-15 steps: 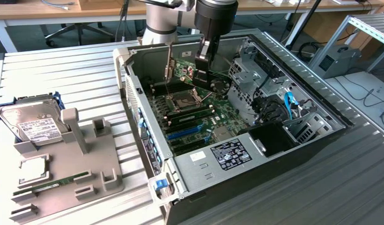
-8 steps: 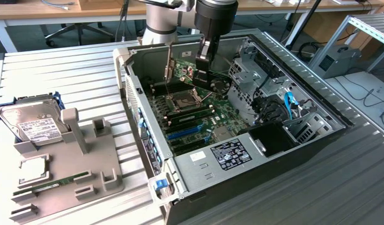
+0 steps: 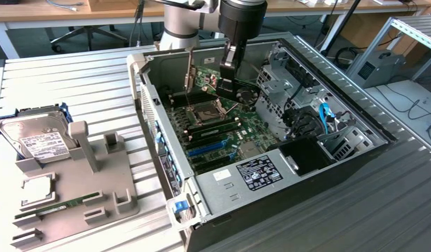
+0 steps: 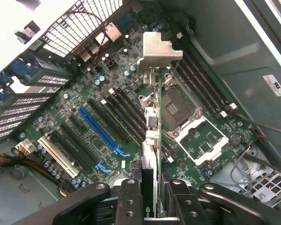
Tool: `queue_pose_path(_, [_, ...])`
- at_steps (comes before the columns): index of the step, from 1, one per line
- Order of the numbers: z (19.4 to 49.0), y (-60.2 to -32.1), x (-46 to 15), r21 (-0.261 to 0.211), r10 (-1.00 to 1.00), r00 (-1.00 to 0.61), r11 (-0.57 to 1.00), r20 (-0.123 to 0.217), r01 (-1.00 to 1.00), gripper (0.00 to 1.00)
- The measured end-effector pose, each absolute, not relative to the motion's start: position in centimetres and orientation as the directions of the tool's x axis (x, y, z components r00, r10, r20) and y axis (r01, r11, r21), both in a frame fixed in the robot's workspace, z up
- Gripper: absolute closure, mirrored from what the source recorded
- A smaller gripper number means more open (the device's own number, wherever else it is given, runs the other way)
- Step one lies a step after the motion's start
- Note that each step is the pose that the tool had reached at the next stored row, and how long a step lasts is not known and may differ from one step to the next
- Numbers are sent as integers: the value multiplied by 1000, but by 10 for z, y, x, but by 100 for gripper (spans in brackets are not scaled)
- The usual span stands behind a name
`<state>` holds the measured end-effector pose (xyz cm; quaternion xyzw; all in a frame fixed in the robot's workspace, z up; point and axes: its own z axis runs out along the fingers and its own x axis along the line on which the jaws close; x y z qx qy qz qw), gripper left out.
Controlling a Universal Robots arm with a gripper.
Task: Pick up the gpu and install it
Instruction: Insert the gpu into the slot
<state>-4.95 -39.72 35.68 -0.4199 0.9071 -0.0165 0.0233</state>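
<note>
grip: gripper (image 4: pixel 152 206) clamped on the gpu (image 4: pixel 150 168), one finger each side, card edge-on to my wrist cam.
card: silver bracket (image 4: pixel 157 49) at far end; hangs clear of the motherboard (image 4: pixel 75 103), not seated afaict.
under it: card sits over the strip btwn blue slot (image 4: pixel 100 131) and cpu socket (image 4: pixel 187 117), looks skewed vs slot lines.
step: pickup done; I read this as align phase of install.
needs: card edge parallel w/ slot, bracket toward rear wall, straight push; tilt = jam risk.
ext view: gripper (image 3: pixel 228 71) + gpu (image 3: pixel 226 88) inside open case (image 3: pixel 307 199), toward its far end.
outside: tray (image 3: pixel 110 184) on the exterior view's left w/ ram stick (image 3: pixel 58 206) in it, hard drive (image 3: pixel 37 137) beside, well apart from case.
</note>
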Motion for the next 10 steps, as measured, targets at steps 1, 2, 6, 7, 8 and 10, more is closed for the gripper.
queue_pose_path(1, [357,-397,-49,-50,-765,-644,644,-28,-763,74])
queue_pose_path(2, [357,-397,-49,-50,-766,-642,643,-28,-764,74])
queue_pose_path(6, [357,-397,-49,-50,-769,-638,639,-28,-768,74])
queue_pose_path(7, [357,-397,-49,-50,-770,-637,638,-28,-769,74])
queue_pose_path(8, [357,-397,-49,-50,-771,-636,637,-28,-770,74])
queue_pose_path(10, [357,-397,-49,-50,-773,-634,635,-28,-771,74])
